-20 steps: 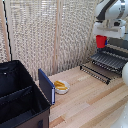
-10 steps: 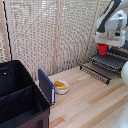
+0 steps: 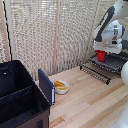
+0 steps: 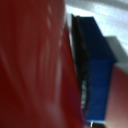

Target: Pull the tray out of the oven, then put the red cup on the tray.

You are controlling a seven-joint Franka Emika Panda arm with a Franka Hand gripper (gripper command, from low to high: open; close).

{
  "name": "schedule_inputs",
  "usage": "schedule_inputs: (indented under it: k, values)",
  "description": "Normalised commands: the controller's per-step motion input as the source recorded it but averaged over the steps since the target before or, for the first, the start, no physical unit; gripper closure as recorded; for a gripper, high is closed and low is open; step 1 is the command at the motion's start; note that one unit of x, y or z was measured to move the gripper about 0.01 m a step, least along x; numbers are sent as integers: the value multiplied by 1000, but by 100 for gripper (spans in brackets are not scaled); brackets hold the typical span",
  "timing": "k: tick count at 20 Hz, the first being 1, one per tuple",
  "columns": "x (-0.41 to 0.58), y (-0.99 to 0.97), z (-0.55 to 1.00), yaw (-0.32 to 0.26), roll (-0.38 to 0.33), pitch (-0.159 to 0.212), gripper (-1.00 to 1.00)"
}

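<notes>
Nearest in the exterior view stands a large black open-topped plastic bin (image 3: 17, 97), with a flat blue rectangular panel (image 3: 46, 86) leaning at its corner and, just beside that, a small white bowl of yellow food (image 3: 61, 87) on the pale wooden table (image 3: 90, 107). Farther back, toward the exterior view's right, the flat dark metal tray of thin parallel bars (image 3: 105, 66) sits raised over the table top; the oven itself cannot be made out behind the arm. The small bright red plastic cup (image 3: 101, 55) sits at or just above the tray's bars, directly under the white robot gripper (image 3: 103, 50), whose fingers appear clamped on its upper part, though contact with the tray cannot be told. The wrist view is filled by blurred red wall, which fits a close hold. The cup looks light, thin-walled and smooth, so likely slippery and easily tipped on the spaced bars; a hold across the rim seems steadiest.
</notes>
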Motion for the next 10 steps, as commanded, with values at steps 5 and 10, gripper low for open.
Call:
schedule_inputs:
  k: [5, 10]
  values:
    - [86, -34, 664, -73, 11, 0, -100]
    - [178, 17, 881, -129, 3, 30, -100]
